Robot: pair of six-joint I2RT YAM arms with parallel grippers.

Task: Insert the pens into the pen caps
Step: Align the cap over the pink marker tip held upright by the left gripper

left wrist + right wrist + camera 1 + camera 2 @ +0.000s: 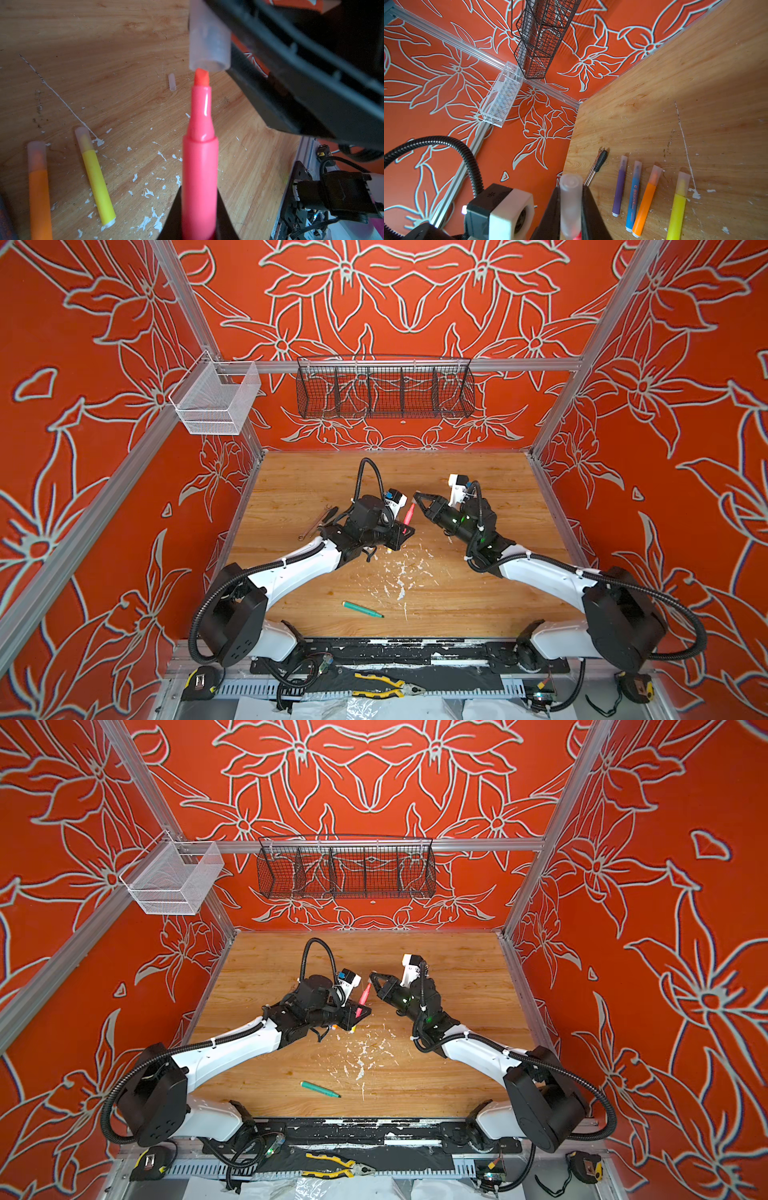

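Note:
My left gripper (405, 531) (199, 188) is shut on the barrel of a pink-red pen (409, 514) (365, 996) (200, 166), held off the table with its tip pointing up and away. My right gripper (417, 494) (372, 974) (571, 189) is shut on a translucent pen cap (209, 47) (571, 199). The pen's tip sits right at the cap's open mouth. A green pen (361, 610) (320, 1089) lies uncapped near the table's front. One loose cap (172, 82) lies on the wood. Purple (619, 185), blue (633, 195), orange (645, 201) and yellow (677, 207) pens lie capped in a row.
A wrench and a black-handled tool (318, 522) lie left of the left arm. White flecks (401, 576) dot the table's middle. Yellow-handled pliers (386, 684) lie below the front rail. A white mesh basket (216, 402) and a black wire basket (384, 387) hang on the walls.

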